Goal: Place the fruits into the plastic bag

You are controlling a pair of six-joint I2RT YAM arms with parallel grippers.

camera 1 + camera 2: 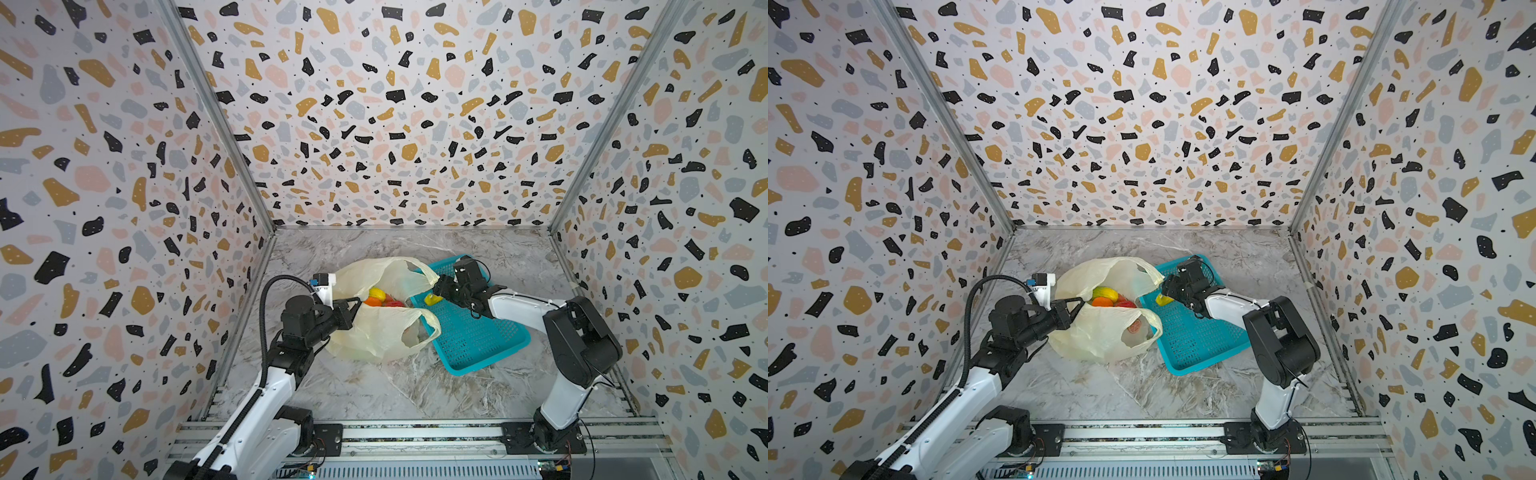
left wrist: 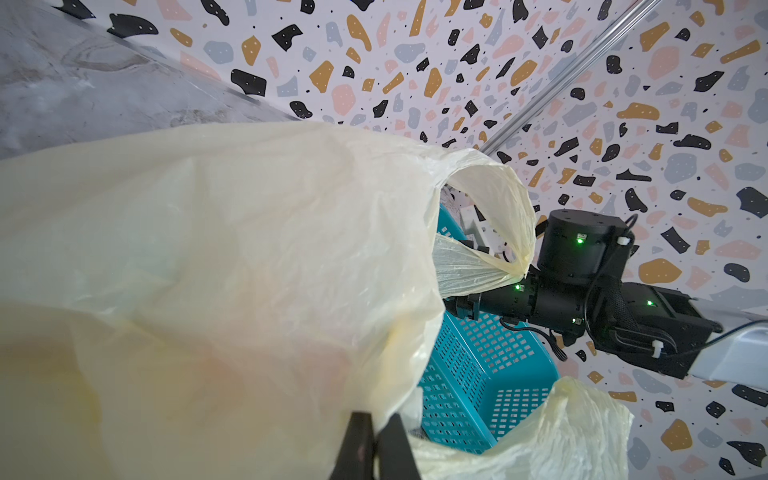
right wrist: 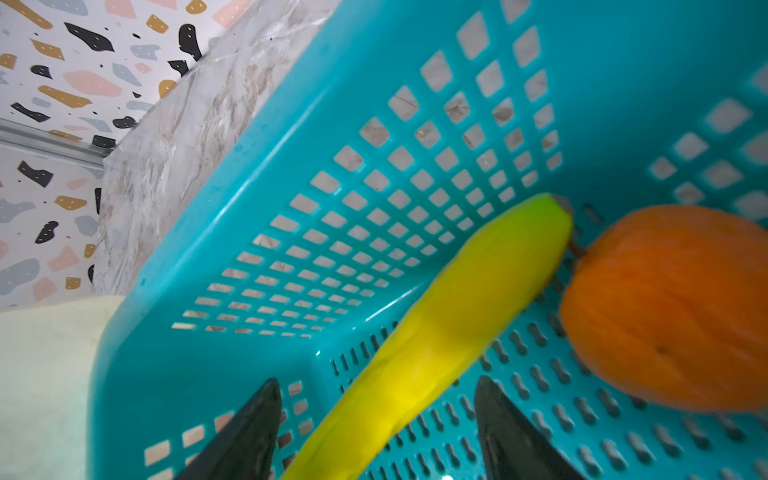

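The pale-yellow plastic bag point(image 1: 374, 336) point(image 1: 1100, 338) lies on the marble floor with its mouth open toward the teal basket. My left gripper point(image 1: 354, 304) point(image 1: 1079, 303) point(image 2: 376, 419) is shut on the bag's rim and holds it up. Inside the bag lie a yellow fruit point(image 1: 376, 292), an orange one point(image 1: 370, 301) and a red one point(image 1: 391, 302). A yellow banana point(image 1: 432, 299) point(image 3: 457, 316) lies in the basket beside an orange fruit point(image 3: 673, 307). My right gripper point(image 1: 437, 290) point(image 3: 377, 380) is open, its fingers either side of the banana without touching it.
The teal perforated basket point(image 1: 478, 345) point(image 1: 1196, 349) point(image 2: 490, 365) point(image 3: 374, 124) sits right of the bag, its left edge under a bag handle point(image 1: 419, 328). Patterned walls close in three sides. An aluminium rail point(image 1: 415, 436) runs along the front.
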